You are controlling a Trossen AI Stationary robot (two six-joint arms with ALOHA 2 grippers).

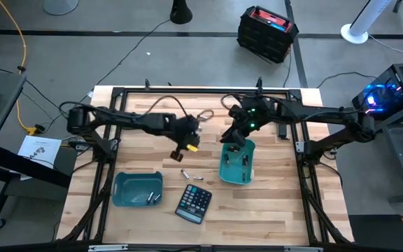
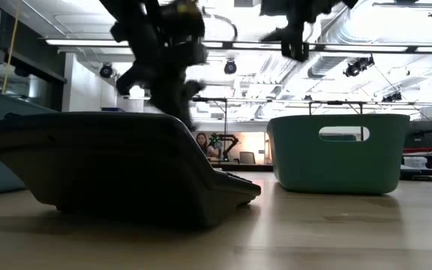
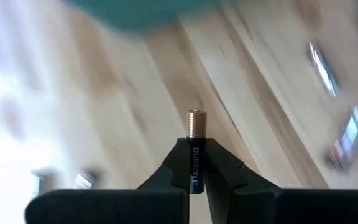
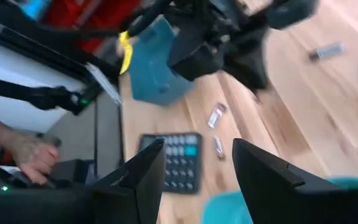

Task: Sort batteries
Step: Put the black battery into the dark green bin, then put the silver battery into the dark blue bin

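Observation:
My left gripper (image 1: 182, 152) hangs above the table's middle, shut on a black battery with a copper end (image 3: 196, 122). My right gripper (image 1: 236, 142) hovers open and empty over the far rim of the upright teal bin (image 1: 237, 165), which holds some batteries; its fingers (image 4: 197, 168) show apart in the right wrist view. Two loose batteries (image 1: 185, 173) (image 1: 198, 178) lie on the wood between the grippers and the calculator (image 1: 193, 203). A flat teal tray (image 1: 138, 189) at the near left holds a few batteries (image 1: 150, 198). My left gripper pinches the battery's black body (image 3: 194, 163) between its two fingertips. The battery lies along the fingers, and its copper end (image 3: 196, 118) sticks out past the tips. It is lifted clear of the table.
The dark calculator (image 2: 118, 165) lies near the table's front edge, between the tray and the teal bin (image 2: 340, 154). A metal frame (image 1: 187, 91) runs along the table's far edge and sides. A person's hand (image 4: 23, 152) shows beyond the table's front edge.

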